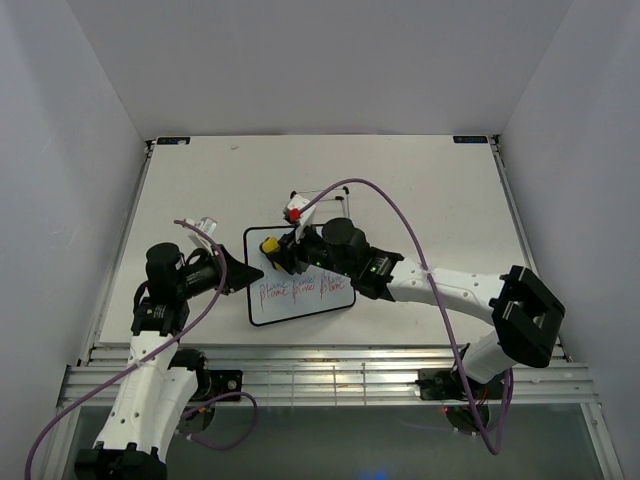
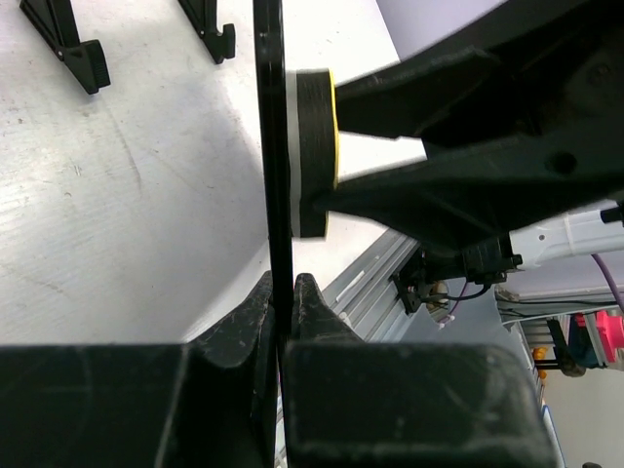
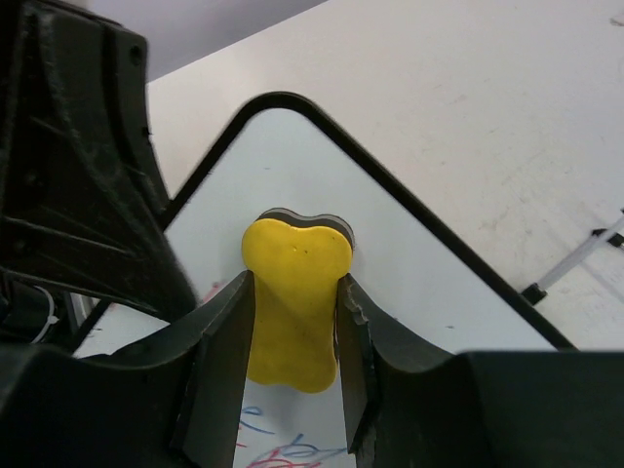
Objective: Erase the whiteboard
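The whiteboard (image 1: 320, 305) is held tilted above the table, white with a thin black frame and red and blue scribbles across its near half. My left gripper (image 1: 240, 277) is shut on its left edge; in the left wrist view the frame (image 2: 274, 146) runs edge-on between my closed fingers (image 2: 283, 292). My right gripper (image 1: 275, 252) is shut on the yellow sponge (image 1: 269, 245), a bone-shaped eraser with a dark underside. The sponge (image 3: 292, 292) rests on the board (image 3: 409, 263) near its far left corner, just beyond the writing (image 3: 283, 448). It also shows in the left wrist view (image 2: 317, 146).
A thin black wire stand (image 1: 320, 205) sits just behind the board. A pale camera is mounted on my left wrist. The stand's feet (image 2: 78, 49) show in the left wrist view. White walls enclose three sides.
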You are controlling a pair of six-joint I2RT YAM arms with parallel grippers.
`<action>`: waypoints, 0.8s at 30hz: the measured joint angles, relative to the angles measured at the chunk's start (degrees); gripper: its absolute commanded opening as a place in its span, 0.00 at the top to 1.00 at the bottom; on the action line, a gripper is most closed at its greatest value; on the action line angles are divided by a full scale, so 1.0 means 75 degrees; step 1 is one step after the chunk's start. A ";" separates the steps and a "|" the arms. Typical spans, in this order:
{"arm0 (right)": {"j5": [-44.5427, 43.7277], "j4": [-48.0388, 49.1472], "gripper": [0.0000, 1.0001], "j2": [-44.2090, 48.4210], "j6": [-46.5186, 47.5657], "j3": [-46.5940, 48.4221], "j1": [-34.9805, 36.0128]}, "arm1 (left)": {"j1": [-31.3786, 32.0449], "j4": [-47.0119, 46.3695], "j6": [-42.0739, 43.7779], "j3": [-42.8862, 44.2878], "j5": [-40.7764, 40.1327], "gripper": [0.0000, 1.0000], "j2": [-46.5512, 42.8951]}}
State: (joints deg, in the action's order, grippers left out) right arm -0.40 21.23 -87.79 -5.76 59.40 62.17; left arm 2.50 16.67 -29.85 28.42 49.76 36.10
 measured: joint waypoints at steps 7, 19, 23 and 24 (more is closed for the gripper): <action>-0.0189 -0.0096 0.69 0.0256 -0.0157 -0.0297 -0.0682 | 0.0035 -0.0055 -0.0012 0.0000 0.0038 1.00 -0.0015; 0.0105 -0.0321 0.68 0.0166 -0.0729 0.0015 -0.0300 | 0.0044 -0.0064 -0.0082 -0.0085 0.0184 1.00 -0.0050; 0.0125 -0.0300 0.68 0.0017 -0.0819 0.0402 0.0227 | 0.0064 -0.0125 -0.0087 -0.0085 0.0318 1.00 -0.0076; 0.0029 -0.0326 0.68 -0.0038 -0.0778 0.0522 0.0329 | 0.0067 -0.0128 -0.0102 -0.0085 0.0344 1.00 -0.0096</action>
State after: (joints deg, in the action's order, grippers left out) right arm -0.19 18.79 -88.07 -11.60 63.31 64.64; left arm 3.01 15.70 -30.61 27.79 52.34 35.38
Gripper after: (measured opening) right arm 0.416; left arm 0.139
